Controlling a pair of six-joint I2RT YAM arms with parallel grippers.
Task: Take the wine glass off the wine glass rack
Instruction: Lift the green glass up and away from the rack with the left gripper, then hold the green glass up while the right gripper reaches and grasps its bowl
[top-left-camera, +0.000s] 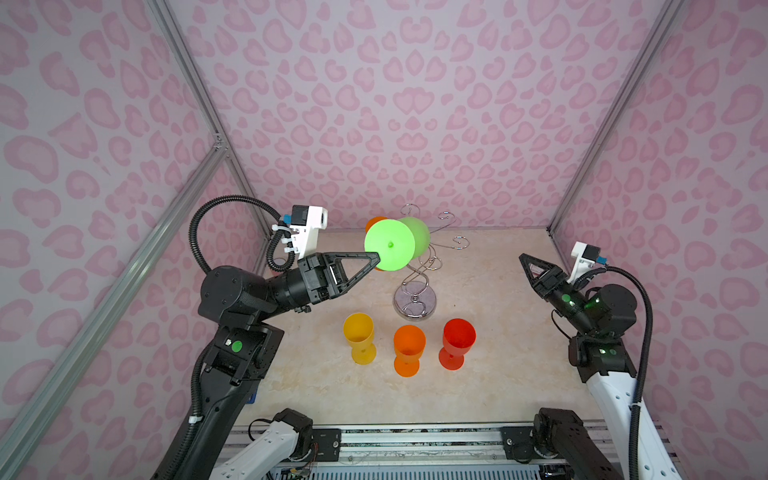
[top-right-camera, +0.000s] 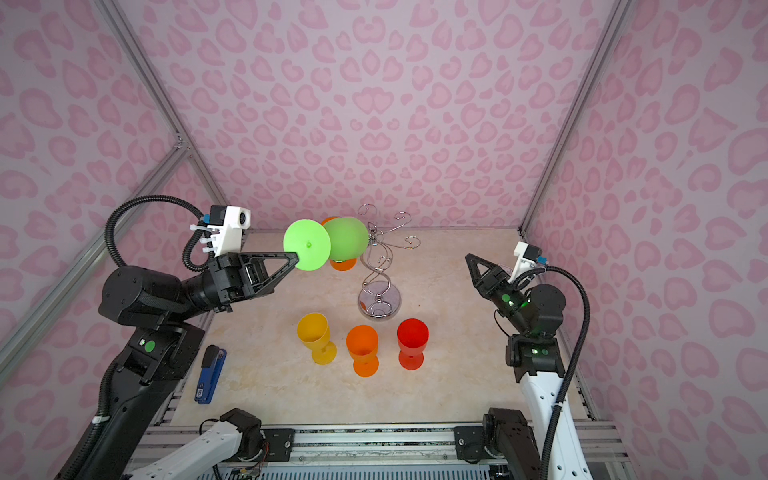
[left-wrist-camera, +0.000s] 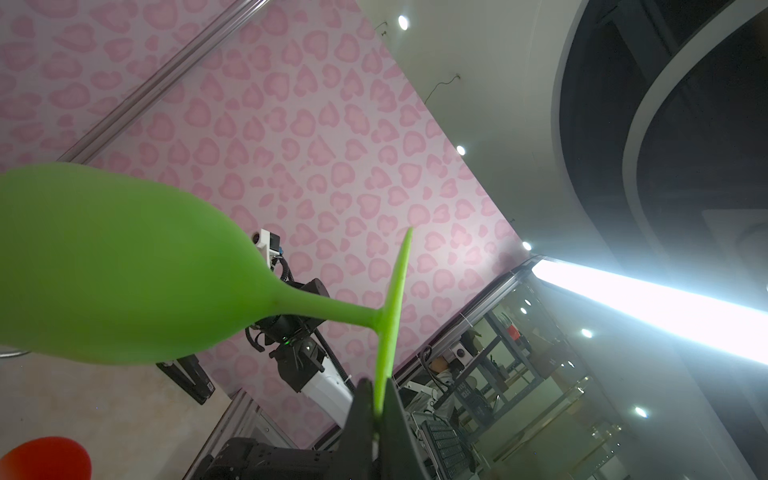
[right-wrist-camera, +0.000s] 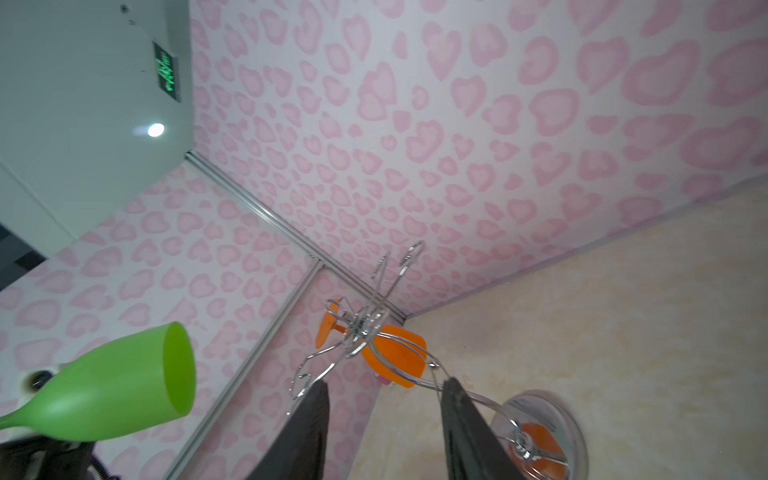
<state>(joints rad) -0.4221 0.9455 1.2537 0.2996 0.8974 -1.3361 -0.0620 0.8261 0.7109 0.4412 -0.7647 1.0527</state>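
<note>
The green wine glass (top-left-camera: 390, 245) lies sideways in the air, its round foot facing the top views and its bowl (top-right-camera: 347, 243) pointing toward the wine glass rack (top-left-camera: 415, 301). My left gripper (top-left-camera: 376, 258) is shut on the edge of the foot (left-wrist-camera: 392, 299), with the thin disc pinched between the fingers (left-wrist-camera: 361, 411). In the right wrist view the green glass (right-wrist-camera: 120, 386) hangs apart from the rack's chrome hooks (right-wrist-camera: 365, 328). An orange glass (right-wrist-camera: 395, 353) still hangs upside down on the rack. My right gripper (top-left-camera: 524, 259) stands open and holds nothing, far to the right of the rack.
Three glasses stand upright in front of the rack's base: yellow (top-left-camera: 359, 336), orange (top-left-camera: 409, 349) and red (top-left-camera: 457, 343). A blue stapler (top-right-camera: 210, 374) lies near the left arm's base. Pink patterned walls close in the back and both sides.
</note>
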